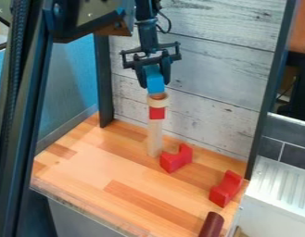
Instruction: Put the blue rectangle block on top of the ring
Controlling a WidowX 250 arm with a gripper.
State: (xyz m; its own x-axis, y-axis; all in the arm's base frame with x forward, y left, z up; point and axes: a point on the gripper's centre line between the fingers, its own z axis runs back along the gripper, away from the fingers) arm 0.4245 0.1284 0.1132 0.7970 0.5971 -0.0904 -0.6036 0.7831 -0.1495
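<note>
In the camera view, the gripper (155,82) hangs over a stack near the worktop's (105,162) back edge, its fingers clamped on the blue block (155,85). The block is right above the wooden ring (158,101); whether they touch cannot be told. Below the ring are a red block (157,113) and a tall pale block (155,136). A notched red block (175,159) crowds the stack's foot, and a plank wall (210,69) rises close behind. Another notched red block (226,189) lies near the right edge, beyond a dark red cylinder (211,225).
</note>
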